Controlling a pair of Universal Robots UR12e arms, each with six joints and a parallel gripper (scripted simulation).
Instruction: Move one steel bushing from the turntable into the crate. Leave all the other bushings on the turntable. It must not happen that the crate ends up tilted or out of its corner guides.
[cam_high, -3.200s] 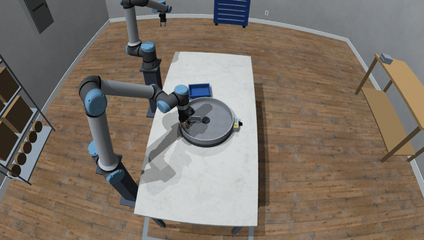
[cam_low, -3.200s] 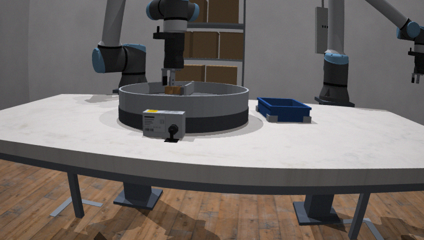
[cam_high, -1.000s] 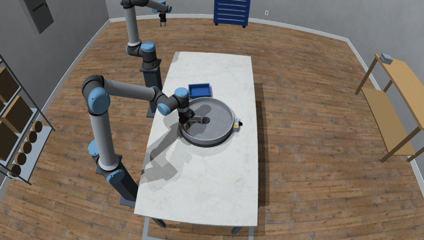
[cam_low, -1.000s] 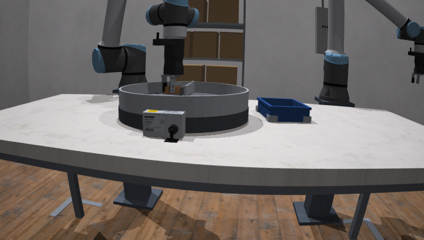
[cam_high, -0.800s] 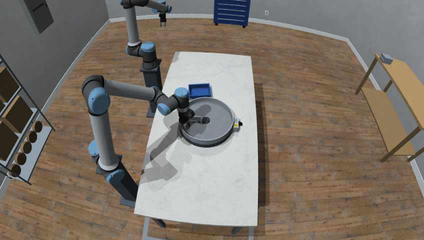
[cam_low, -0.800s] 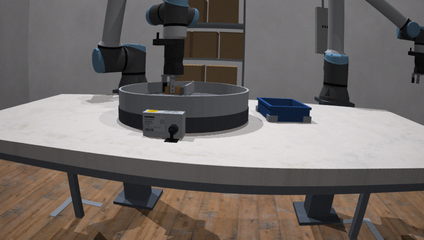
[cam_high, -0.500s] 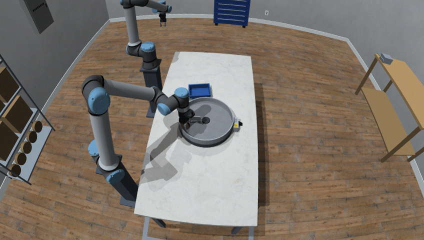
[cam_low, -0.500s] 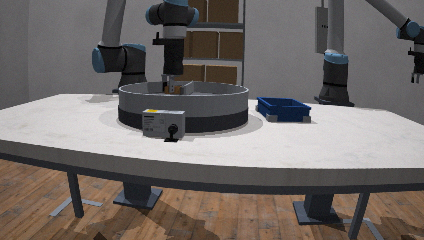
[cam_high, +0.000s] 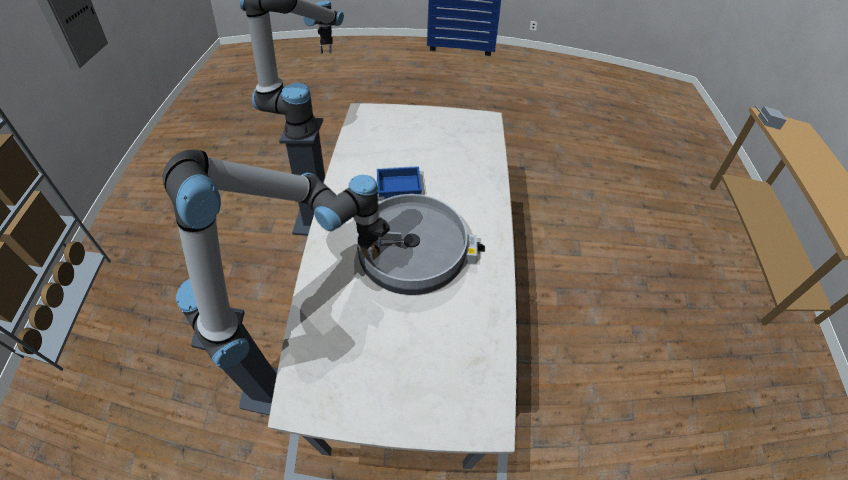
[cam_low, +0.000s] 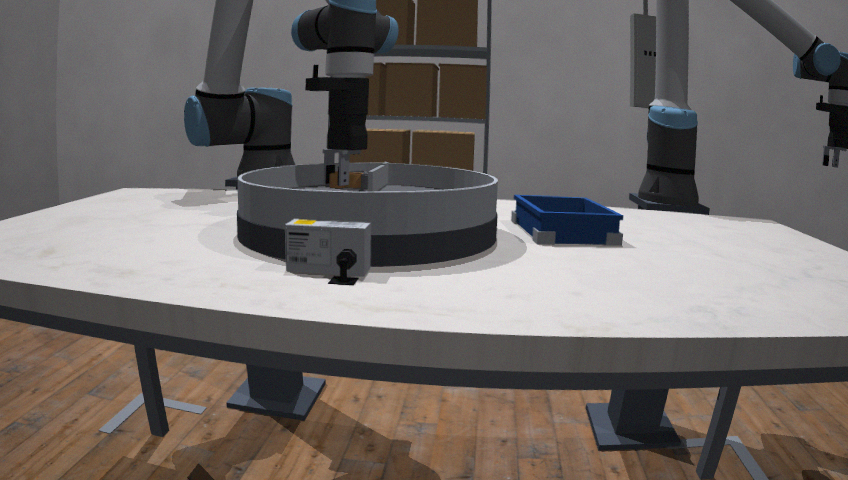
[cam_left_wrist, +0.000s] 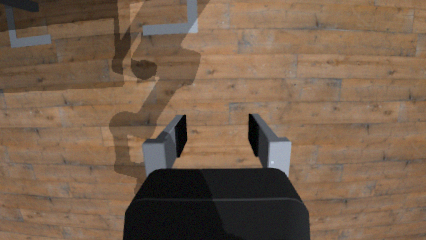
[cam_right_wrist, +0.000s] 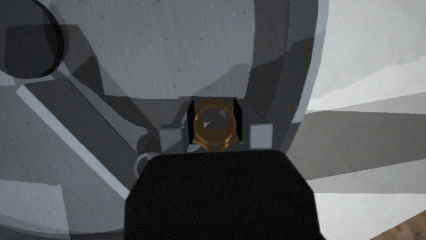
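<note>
The turntable is a round grey tray with a raised wall. My right gripper points down inside it near the wall, shut on an orange-brown ring-shaped bushing; its two pads touch the ring's sides. More orange pieces show just behind that ring, partly hidden by the gripper body. A grey ring shows beside them, mostly hidden. The blue crate stands level and empty between its grey corner guides. My left gripper is open and empty, away from the table.
A dark hub stands at the turntable's middle, with a straight divider running outward close to the right gripper. A grey control box stands against the turntable's outside. The turntable wall lies between the right gripper and the crate.
</note>
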